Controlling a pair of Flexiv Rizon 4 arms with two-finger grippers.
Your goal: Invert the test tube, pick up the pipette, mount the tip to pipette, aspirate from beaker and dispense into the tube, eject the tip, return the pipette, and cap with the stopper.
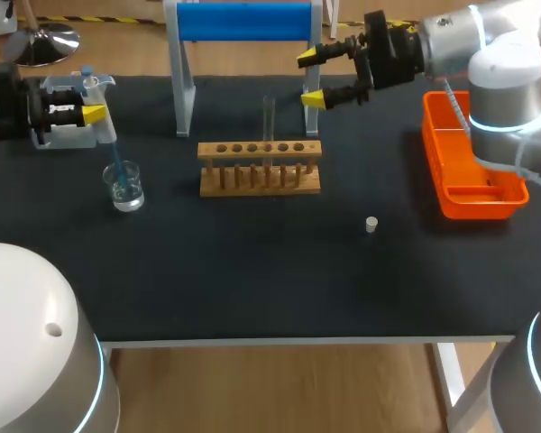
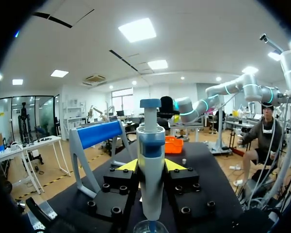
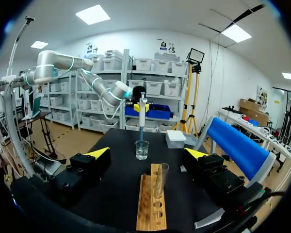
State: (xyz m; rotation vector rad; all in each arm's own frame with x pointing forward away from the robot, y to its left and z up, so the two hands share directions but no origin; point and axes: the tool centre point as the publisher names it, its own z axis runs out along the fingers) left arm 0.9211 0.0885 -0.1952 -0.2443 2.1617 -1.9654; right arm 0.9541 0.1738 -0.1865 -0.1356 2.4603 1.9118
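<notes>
My left gripper (image 1: 92,106) is shut on the white and blue pipette (image 1: 97,90), held upright at the table's left. Its tip (image 1: 117,167) dips into the liquid in the glass beaker (image 1: 125,188). In the left wrist view the pipette (image 2: 151,165) stands between the yellow fingertips (image 2: 128,165), with the beaker rim (image 2: 150,226) just below. A clear test tube (image 1: 269,119) stands upright in the wooden rack (image 1: 260,169). My right gripper (image 1: 311,78) hangs open behind and right of the rack, empty. From its wrist, the tube (image 3: 160,179) and rack (image 3: 153,206) lie ahead. A small white stopper (image 1: 371,225) lies on the mat.
A blue-topped stand (image 1: 243,23) rises behind the rack. An orange tray (image 1: 469,167) sits at the right edge under my right arm. A white box (image 1: 68,135) rests beside the left gripper.
</notes>
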